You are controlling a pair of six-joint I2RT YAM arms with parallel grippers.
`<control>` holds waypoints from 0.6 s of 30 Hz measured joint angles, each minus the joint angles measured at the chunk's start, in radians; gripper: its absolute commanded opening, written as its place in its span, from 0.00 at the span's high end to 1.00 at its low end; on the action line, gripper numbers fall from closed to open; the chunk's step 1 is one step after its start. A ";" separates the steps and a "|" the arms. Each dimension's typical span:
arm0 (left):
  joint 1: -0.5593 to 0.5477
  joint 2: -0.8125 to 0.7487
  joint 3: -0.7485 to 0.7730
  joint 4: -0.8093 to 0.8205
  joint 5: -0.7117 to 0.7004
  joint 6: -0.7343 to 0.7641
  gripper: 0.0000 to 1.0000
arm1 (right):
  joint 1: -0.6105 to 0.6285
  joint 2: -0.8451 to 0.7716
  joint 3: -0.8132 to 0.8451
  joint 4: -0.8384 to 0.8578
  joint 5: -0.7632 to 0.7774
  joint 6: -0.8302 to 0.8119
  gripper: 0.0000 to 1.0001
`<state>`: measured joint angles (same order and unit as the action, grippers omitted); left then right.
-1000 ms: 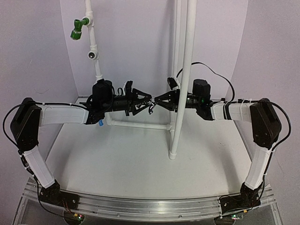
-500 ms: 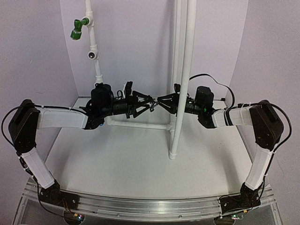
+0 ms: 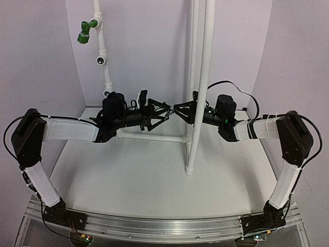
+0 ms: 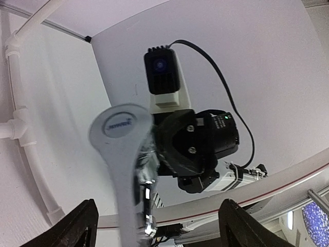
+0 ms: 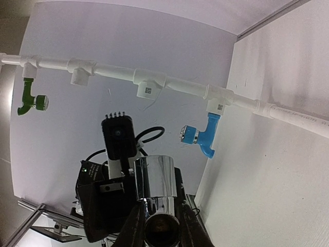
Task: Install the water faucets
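The silver chrome faucet hangs in mid-air between my two grippers, in front of the white pipe frame. My right gripper is shut on its chrome body, with a finger on either side. My left gripper is open. Its fingers stand wide apart around the faucet's grey lever handle without touching it. The blue faucet sits on a pipe tee low at the back wall and is hidden in the top view. The green faucet sits high on the same pipe.
A tall white pipe post stands just in front of my right wrist. The faucet pipe has an open tee below the green faucet. A horizontal pipe runs along the table under both grippers.
Both grippers have moved a little downwards in the top view, staying tip to tip. The chrome faucet has shifted slightly to the right with them. The blue faucet has gone out of sight behind the left arm.
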<state>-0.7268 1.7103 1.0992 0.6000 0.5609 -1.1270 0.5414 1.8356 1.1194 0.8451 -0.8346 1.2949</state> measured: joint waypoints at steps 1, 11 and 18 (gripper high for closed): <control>-0.002 0.000 0.000 -0.013 -0.009 0.004 0.20 | 0.004 -0.004 0.000 0.001 0.000 0.001 1.00; -0.007 0.001 0.008 -0.024 -0.003 0.000 0.59 | 0.027 -0.016 0.000 0.019 0.001 0.006 1.00; -0.007 0.002 0.019 -0.012 0.004 -0.007 0.59 | 0.034 -0.016 0.000 0.021 0.009 0.006 1.00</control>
<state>-0.7341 1.7126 1.1187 0.5877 0.5644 -1.1337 0.5751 1.8198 1.1194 0.8658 -0.8261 1.3010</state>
